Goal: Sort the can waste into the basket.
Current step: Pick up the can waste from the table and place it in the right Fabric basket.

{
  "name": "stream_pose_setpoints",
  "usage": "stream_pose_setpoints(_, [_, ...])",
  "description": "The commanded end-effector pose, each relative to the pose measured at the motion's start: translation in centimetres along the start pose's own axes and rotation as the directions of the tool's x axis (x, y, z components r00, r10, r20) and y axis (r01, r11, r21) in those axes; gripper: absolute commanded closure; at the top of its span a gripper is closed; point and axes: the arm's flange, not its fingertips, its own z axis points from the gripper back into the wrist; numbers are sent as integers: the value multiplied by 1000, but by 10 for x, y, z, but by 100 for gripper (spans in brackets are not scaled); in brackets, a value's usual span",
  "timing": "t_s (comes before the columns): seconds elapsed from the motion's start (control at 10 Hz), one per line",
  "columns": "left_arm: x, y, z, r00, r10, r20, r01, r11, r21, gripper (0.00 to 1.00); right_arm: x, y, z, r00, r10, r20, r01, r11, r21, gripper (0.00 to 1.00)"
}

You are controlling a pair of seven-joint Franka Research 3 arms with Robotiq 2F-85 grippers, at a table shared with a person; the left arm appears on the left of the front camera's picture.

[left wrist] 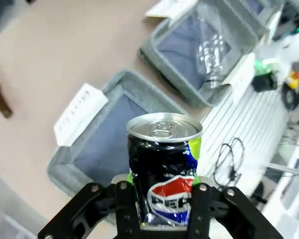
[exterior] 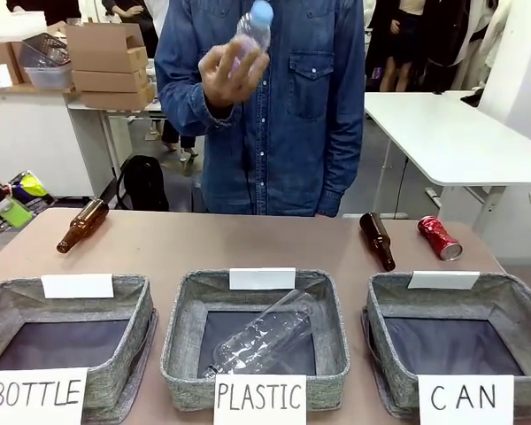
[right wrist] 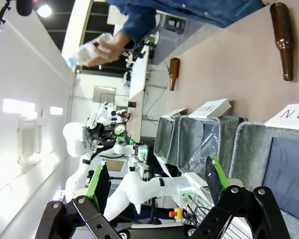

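A tan table holds three grey fabric baskets in a row along the near edge, each with a white paper sign. From the robot's left they read BOTTLE, PLASTIC and CAN.

The left gripper pinches a black Pepsi can between its fingers. The can stands upright, silver top and pull tab uppermost, its side dented. It hangs in the air above the BOTTLE basket. In the front view, a scrap of black, green and yellow at the far left edge is probably this gripper and can, though it is too cropped to be sure.

The right gripper has its green-padded fingers spread wide with nothing between them. It hangs near the CAN basket.

A red can lies on its side on the table behind the CAN basket, which has only its dark floor inside. Just to the can's left lies a brown glass bottle. A second brown bottle lies behind the BOTTLE basket. A clear plastic bottle lies in the PLASTIC basket.

At the far side stands a person in a denim shirt. One hand holds a blue-capped plastic bottle at chest height.
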Motion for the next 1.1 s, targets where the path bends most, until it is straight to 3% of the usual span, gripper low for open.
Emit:
stream_pose_setpoints(0.0, [-18, 7, 10, 999, -29, -39, 29, 1000, -3, 62, 3, 0, -2, 1000, 27, 12, -28, 999, 27, 0])
stream_pose_setpoints(0.1, [-38, 15, 16, 995, -58, -82, 59, 998, 12, 62, 3, 0, -2, 1000, 27, 12, -28, 999, 27, 0])
stream_pose_setpoints(0.4, [-68, 13, 24, 997, -49, -61, 52, 997, 49, 62, 3, 0, -2, 1000, 27, 12, -28, 999, 27, 0])
stream_pose_setpoints(0.7, [-55, 16, 16, 995, -60, -81, 62, 998, 31, 62, 3, 0, -2, 1000, 27, 12, -28, 999, 27, 0])
stream_pose_setpoints(1.0, [-1, -17, 0, 995, -98, -24, 99, 994, 43, 62, 3, 0, -2, 1000, 27, 12, -28, 999, 27, 0])
